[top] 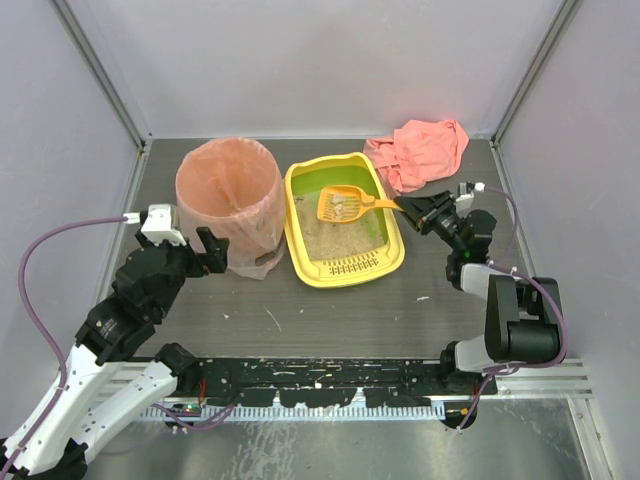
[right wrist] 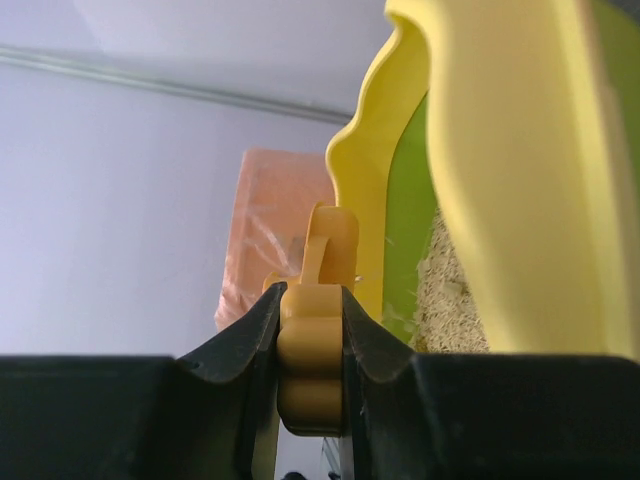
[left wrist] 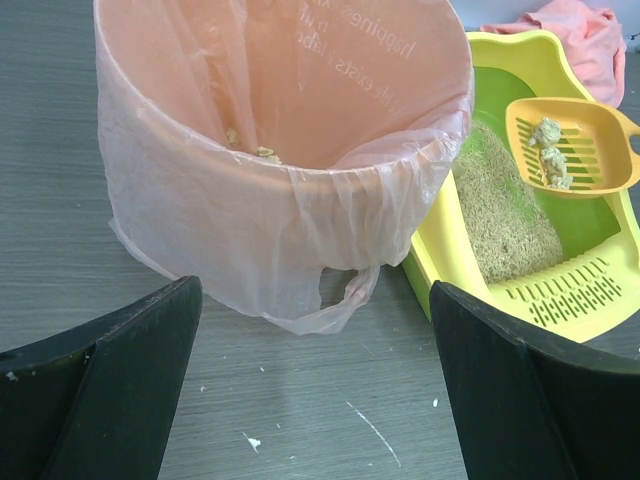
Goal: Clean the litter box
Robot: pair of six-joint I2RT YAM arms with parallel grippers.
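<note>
Jaws on my R gripper (top: pixel 408 207) are pinched tight on the handle of the orange scoop (top: pixel 343 204). R wrist cam shows both fingers pressed flat on the handle, no gap. The scoop looks raised clear of the sand, approx level, over the litter box (top: pixel 296 215), w/ a few pale clumps (top: pixel 340 207) in its slotted bowl. My guess is level so the clumps don't roll off, and over the tray so loose litter (top: pixel 340 243) sifting thru the slots drops into the box, not onto the table (top: pixel 330 320).

The litter box sits mid-table, slotted rim end toward me. Its L side is just beside the pink-bagged bin (top: pixel 225 215), maybe touching, can't tell. A pink cloth (top: pixel 420 150) lies behind its far R corner.

Jaws on my L gripper (top: pixel 213 250) are spread wide w/ nothing btwn them. It hovers at the near side of the bin, prob. to steady it or watch the mouth. L wrist cam looks down into the bag, where a few bits (left wrist: pixel 250 150) lie low inside.

My read is mid-task. Next is to carry the load across to the bin & tip it. The bin rim stands higher than the tray, so the scoop needs lift before crossing, else it could snag the bag or spill.
</note>
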